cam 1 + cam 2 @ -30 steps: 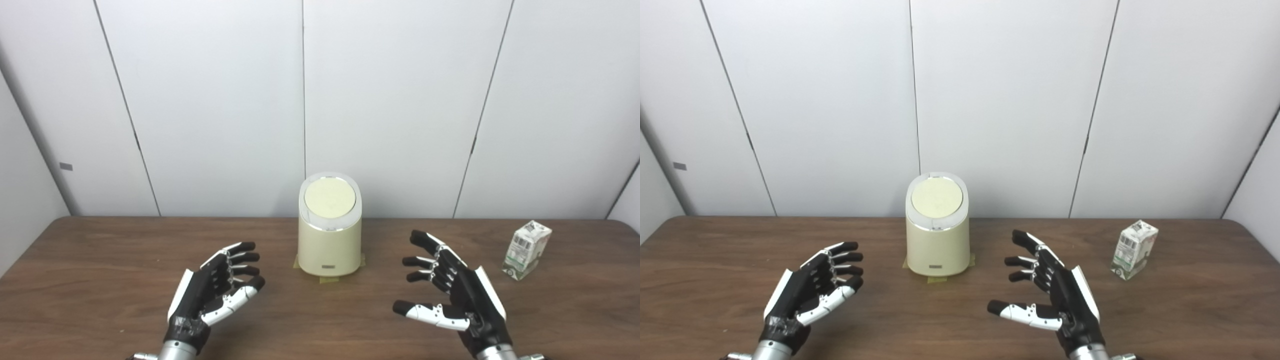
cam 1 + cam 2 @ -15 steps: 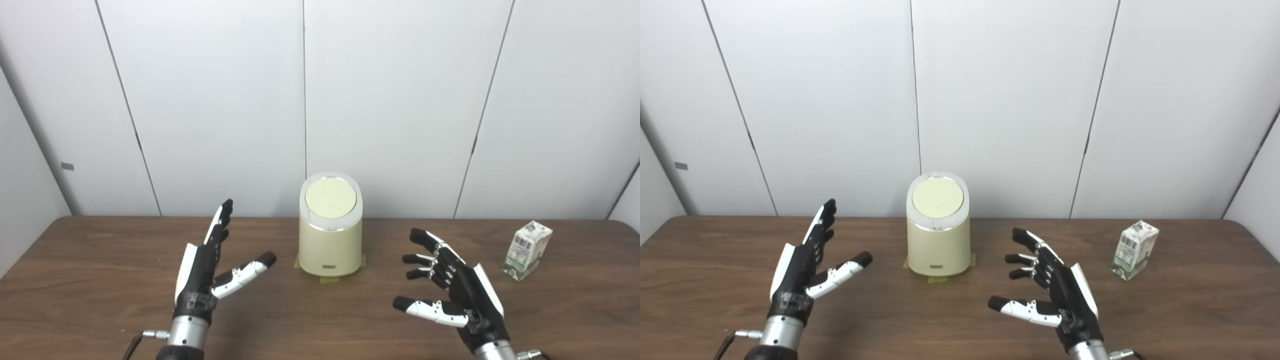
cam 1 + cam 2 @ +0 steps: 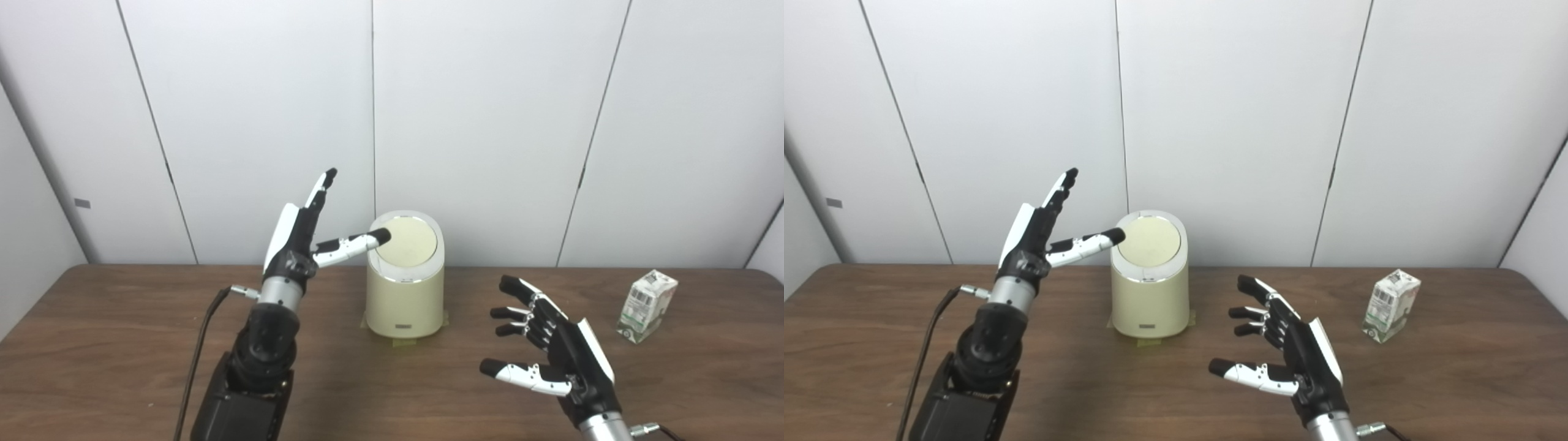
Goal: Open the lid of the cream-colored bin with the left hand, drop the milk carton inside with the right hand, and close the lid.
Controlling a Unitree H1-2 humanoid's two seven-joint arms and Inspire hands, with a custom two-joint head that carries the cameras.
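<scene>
The cream-colored bin stands at the back middle of the table with its round lid shut. My left hand is open and raised just left of the bin, fingers pointing up, thumb tip near the lid's left edge. It also shows in the right eye view. The milk carton stands at the far right of the table, leaning slightly. My right hand is open and empty above the table, between the bin and the carton, nearer the front.
The brown wooden table runs the full width, with white wall panels close behind the bin. A black cable hangs beside my left forearm. Tape marks lie under the bin's base.
My left hand has risen from low over the table, opened its fingers and moved right and back to the bin's lid. My right hand has barely moved. The bin and the carton are unmoved.
</scene>
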